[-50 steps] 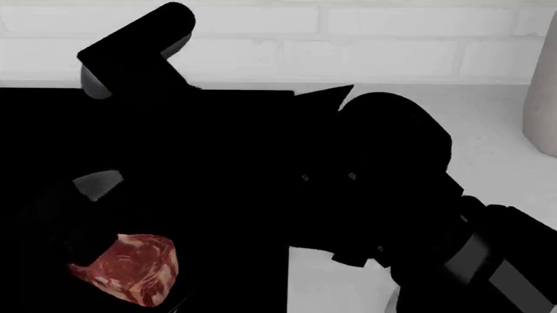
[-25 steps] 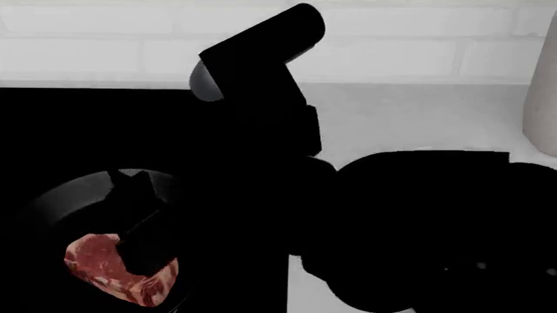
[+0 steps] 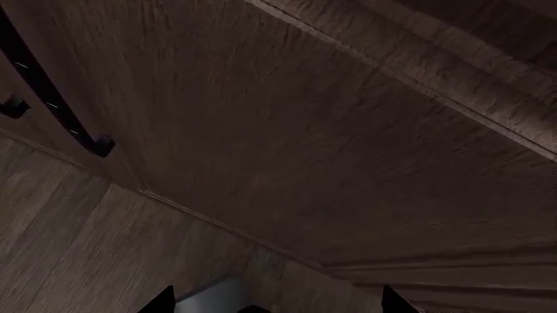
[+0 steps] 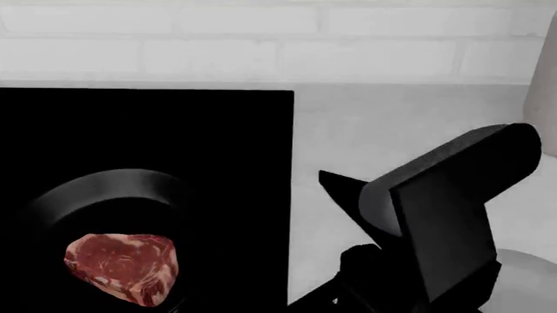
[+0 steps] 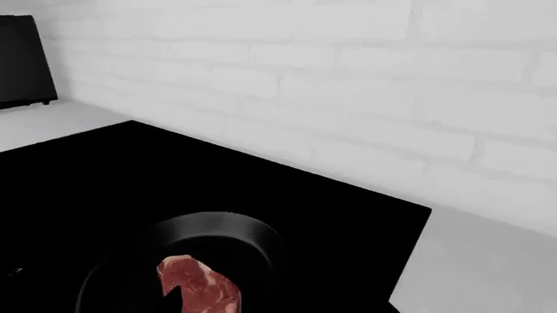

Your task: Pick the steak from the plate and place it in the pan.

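Note:
The steak point(image 4: 122, 268) lies flat inside the black pan point(image 4: 104, 186) on the cooktop at the lower left of the head view, with nothing touching it. The right wrist view shows the same steak point(image 5: 205, 287) in the pan point(image 5: 252, 238). My right gripper point(image 5: 278, 308) is open and empty, held back from the pan on its counter side, and one dark fingertip point(image 5: 171, 297) overlaps the steak's edge in that view. My right arm point(image 4: 444, 208) stands over the counter at the lower right. The plate's light-grey rim point(image 4: 533, 277) peeks out behind it. My left gripper point(image 3: 274, 306) is open and faces wooden cabinet panels.
The flat black cooktop point(image 4: 218, 130) ends at a straight edge beside the light-grey counter point(image 4: 392, 124). A white brick wall point(image 4: 278, 39) runs along the back. A pale object point(image 4: 541, 98) stands at the right edge. A dark cabinet handle point(image 3: 52, 104) shows in the left wrist view.
My right arm has swung away from above the pan to the right, over the counter. The steak, partly covered before, now lies uncovered in the pan.

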Tool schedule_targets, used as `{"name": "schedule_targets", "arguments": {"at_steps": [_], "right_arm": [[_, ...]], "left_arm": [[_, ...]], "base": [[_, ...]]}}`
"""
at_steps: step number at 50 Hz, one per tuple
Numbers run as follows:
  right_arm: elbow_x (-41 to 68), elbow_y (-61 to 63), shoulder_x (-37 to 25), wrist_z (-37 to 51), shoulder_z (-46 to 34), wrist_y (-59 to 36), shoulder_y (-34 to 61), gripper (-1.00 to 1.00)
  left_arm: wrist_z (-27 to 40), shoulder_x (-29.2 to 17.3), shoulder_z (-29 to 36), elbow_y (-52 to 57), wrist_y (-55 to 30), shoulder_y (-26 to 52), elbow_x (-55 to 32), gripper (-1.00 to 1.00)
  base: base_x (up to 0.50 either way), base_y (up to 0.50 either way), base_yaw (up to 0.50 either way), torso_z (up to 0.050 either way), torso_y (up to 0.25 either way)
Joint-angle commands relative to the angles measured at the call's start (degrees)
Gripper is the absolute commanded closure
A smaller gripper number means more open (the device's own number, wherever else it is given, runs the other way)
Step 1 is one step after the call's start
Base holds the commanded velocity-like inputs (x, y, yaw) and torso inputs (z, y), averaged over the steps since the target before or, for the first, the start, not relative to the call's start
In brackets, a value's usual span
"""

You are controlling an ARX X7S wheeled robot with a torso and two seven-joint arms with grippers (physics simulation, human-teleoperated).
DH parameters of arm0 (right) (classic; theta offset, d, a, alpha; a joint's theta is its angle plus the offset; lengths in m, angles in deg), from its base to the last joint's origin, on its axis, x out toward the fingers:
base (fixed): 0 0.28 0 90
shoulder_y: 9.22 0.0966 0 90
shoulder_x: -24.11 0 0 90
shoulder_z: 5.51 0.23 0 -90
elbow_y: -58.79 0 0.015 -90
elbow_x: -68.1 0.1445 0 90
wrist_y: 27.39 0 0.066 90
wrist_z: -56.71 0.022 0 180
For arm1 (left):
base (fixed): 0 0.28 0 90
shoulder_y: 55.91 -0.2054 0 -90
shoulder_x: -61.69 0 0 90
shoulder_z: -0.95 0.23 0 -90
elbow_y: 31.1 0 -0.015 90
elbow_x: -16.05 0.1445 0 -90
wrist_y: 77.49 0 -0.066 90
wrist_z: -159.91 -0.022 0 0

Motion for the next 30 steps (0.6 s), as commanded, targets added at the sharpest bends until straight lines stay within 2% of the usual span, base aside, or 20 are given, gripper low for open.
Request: {"name": "schedule_targets", "arguments": {"at_steps": [1,3,4,5,6,7,8,13,21,27,30], "right_arm": [[-3.2,15.1,-15.0,2.2,18.9,16.4,-27.5,-1.00],[-1.9,15.2,-11.9,2.1,29.9,11.2,-34.0,-1.00],[2.2,15.2,-7.0,3.1,37.3,3.6,-33.9,-1.00],[10.8,15.2,1.6,7.3,45.8,-5.0,-30.9,-1.00],[19.4,15.2,7.3,12.3,54.4,-13.6,-28.3,-1.00],[26.1,15.1,10.6,16.9,59.7,-22.2,-26.9,-1.00],[29.5,15.1,12.4,19.7,62.1,-26.3,-26.6,-1.00],[46.5,15.1,18.7,33.0,72.5,-35.0,-24.7,-1.00],[70.0,15.1,25.9,54.9,80.4,-42.9,-24.0,-1.00],[79.0,15.2,28.1,55.5,93.4,-47.2,-30.0,-1.00],[80.3,15.1,29.7,51.2,101.2,-49.6,-34.2,-1.00]], "left_arm": [[-0.1,0.5,-0.9,0.1,-0.3,-0.2,1.2,-1.00],[-0.1,0.5,-1.0,0.1,-0.3,-0.2,1.5,-1.00],[-0.1,0.5,-1.0,0.1,-0.4,-0.2,1.6,-1.00],[-0.1,0.5,-1.1,0.1,-0.4,-0.2,1.7,-1.00],[-0.1,0.5,-1.1,0.1,-0.4,-0.2,1.7,-1.00],[-0.1,0.5,-1.1,0.1,-0.4,-0.2,1.7,-1.00],[-0.1,0.5,-1.2,0.1,-0.4,-0.2,1.7,-1.00],[-0.1,0.5,-1.1,0.1,-0.4,-0.2,1.7,-1.00],[-0.2,0.5,-1.4,0.1,-0.4,-0.2,2.2,-1.00],[0.0,0.5,-1.2,0.1,-0.2,-0.2,1.9,-1.00],[0.1,0.5,-1.1,0.1,-0.1,-0.2,1.8,-1.00]], "base": [[0.00,0.00,0.00,0.000,0.000],[0.00,0.00,0.00,0.000,0.000],[0.00,0.00,0.00,0.000,0.000],[0.00,0.00,0.00,0.000,0.000],[0.00,0.00,0.00,0.000,0.000],[0.00,0.00,0.00,0.000,0.000],[0.00,0.00,0.00,0.000,0.000],[0.00,0.00,0.00,0.000,0.000],[0.00,0.00,0.00,0.000,0.000],[0.00,0.00,0.00,0.000,0.000],[0.00,0.00,0.00,0.000,0.000]]}}
